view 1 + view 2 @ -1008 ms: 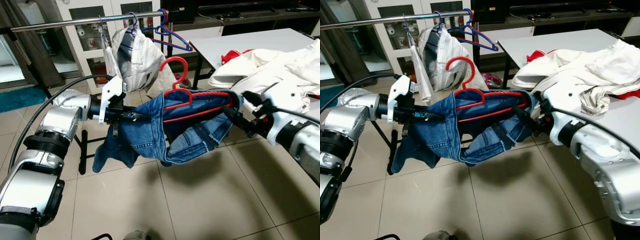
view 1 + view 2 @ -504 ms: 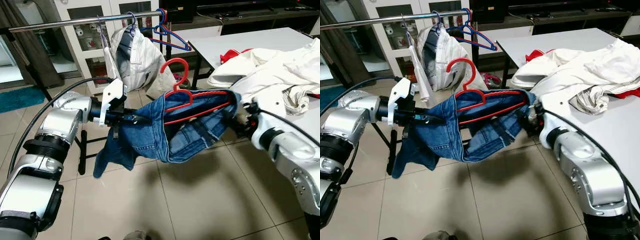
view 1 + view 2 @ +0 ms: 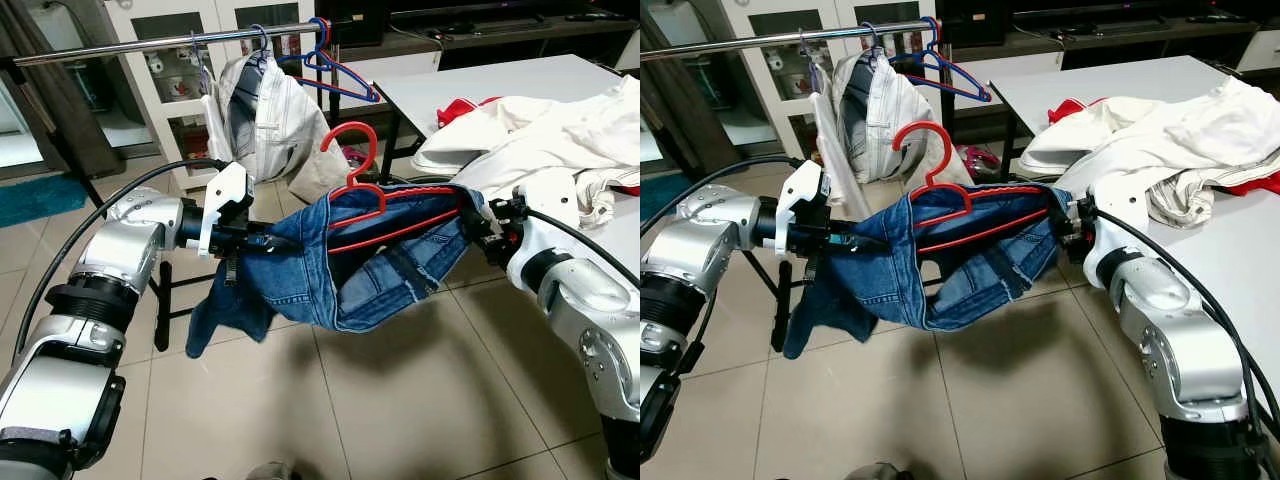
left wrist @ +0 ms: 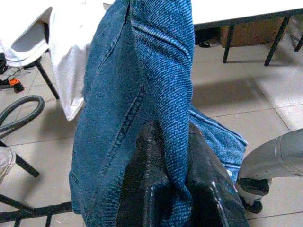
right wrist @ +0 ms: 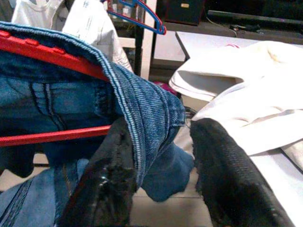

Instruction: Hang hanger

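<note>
A red hanger (image 3: pixel 352 150) sits inside the waist of blue jeans (image 3: pixel 300 270), held in mid-air between both arms. My left gripper (image 3: pixel 272 240) is shut on the jeans' left side; the wrist view has denim pinched between its black fingers (image 4: pixel 147 189). On the right end my right gripper (image 3: pixel 472 215) is open around the jeans over the hanger's tip, with denim between its fingers (image 5: pixel 102 179). The hook points up, below and in front of the chrome rail (image 3: pixel 150 42).
On the rail hang a blue hanger (image 3: pixel 335 70) and a white garment (image 3: pixel 265 120). A white table (image 3: pixel 480 80) at the right holds a heap of white clothes (image 3: pixel 570 120) and a red cloth (image 3: pixel 460 108). A dark stand post (image 3: pixel 160 300) rises from the tiled floor.
My right arm has swung its elbow outward and lowered its gripper a little. The left gripper has stayed in place on the jeans.
</note>
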Available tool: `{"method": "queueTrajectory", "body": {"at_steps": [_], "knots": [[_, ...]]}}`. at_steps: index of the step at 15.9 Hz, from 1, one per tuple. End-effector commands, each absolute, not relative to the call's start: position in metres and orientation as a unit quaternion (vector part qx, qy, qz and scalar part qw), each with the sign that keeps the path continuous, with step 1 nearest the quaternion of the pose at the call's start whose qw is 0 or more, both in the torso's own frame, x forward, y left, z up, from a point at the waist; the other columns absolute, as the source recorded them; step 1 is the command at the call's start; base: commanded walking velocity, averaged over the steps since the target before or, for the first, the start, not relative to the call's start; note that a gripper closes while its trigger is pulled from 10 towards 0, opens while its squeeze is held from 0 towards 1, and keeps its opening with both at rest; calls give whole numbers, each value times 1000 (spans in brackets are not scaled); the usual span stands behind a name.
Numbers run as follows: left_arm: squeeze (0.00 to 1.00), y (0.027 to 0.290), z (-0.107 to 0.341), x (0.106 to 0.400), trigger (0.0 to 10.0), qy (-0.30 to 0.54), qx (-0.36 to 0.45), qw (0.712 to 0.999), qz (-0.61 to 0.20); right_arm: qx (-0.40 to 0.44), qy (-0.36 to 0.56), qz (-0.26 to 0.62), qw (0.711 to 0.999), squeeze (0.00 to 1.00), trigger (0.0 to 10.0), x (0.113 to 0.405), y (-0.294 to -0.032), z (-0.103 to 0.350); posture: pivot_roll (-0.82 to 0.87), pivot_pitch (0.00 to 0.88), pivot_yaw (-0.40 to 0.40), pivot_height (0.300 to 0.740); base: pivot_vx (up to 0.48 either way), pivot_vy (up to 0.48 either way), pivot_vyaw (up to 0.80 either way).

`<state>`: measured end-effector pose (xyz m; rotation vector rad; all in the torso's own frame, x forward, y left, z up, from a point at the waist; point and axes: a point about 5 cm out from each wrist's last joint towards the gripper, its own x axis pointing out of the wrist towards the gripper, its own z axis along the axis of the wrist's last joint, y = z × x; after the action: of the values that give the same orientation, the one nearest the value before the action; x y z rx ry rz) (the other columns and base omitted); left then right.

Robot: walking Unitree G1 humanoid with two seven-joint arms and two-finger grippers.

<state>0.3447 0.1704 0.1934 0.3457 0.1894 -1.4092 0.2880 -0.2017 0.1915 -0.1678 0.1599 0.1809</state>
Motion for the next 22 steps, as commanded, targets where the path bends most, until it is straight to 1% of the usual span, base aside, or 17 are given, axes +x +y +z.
{"method": "queueTrajectory", "body": {"at_steps": [1, 8, 11, 12, 13, 14, 15, 17, 18, 19, 20, 22], "knots": [[0, 175, 203, 344, 0, 69, 165, 745, -643, -76, 66, 86, 991, 0, 0, 290, -203, 195, 19, 0, 73, 740, 0, 0, 0], [0, 177, 204, 344, 0, 73, 165, 747, -639, -74, 58, 86, 992, 0, 0, 293, -205, 197, 21, 0, 75, 740, 0, 0, 0], [0, 177, 197, 347, 0, 92, 186, 752, -625, -57, 41, 94, 993, 0, 0, 293, -204, 204, 22, 0, 80, 740, 0, 0, 0], [0, 179, 182, 350, 0, 135, 218, 761, -595, -28, 22, 105, 994, 0, 0, 292, -202, 214, 19, 0, 83, 740, 0, 0, 0], [0, 182, 175, 352, 0, 160, 232, 769, -574, -20, 15, 108, 994, 0, 0, 291, -202, 219, 14, 0, 88, 740, 0, 0, 0], [0, 184, 167, 355, 0, 187, 235, 780, -548, -14, 8, 111, 994, 0, 0, 290, -202, 224, 10, 0, 92, 740, 0, 0, 0], [0, 184, 164, 356, 0, 195, 228, 787, -539, -12, 5, 111, 994, 0, 0, 289, -203, 226, 10, 0, 92, 740, 0, 0, 0], [0, 183, 154, 357, 0, 224, 234, 789, -522, -8, -2, 104, 995, 0, 0, 288, -208, 231, 5, 0, 96, 740, 0, 0, 0], [0, 183, 151, 364, 0, 225, 243, 815, -476, -4, -3, 108, 994, 0, 0, 286, -207, 233, 3, 0, 98, 740, 0, 0, 0], [0, 182, 152, 368, 0, 221, 247, 828, -453, -3, -2, 111, 994, 0, 0, 286, -206, 233, 3, 0, 98, 740, 0, 0, 0], [0, 180, 153, 374, 0, 213, 238, 848, -424, 0, -2, 120, 993, 0, 0, 283, -202, 235, 6, 0, 93, 740, 0, 0, 0], [0, 172, 151, 375, 0, 209, 222, 853, -424, 13, -3, 132, 991, 0, 0, 278, -196, 238, 5, 0, 95, 740, 0, 0, 0]]}}
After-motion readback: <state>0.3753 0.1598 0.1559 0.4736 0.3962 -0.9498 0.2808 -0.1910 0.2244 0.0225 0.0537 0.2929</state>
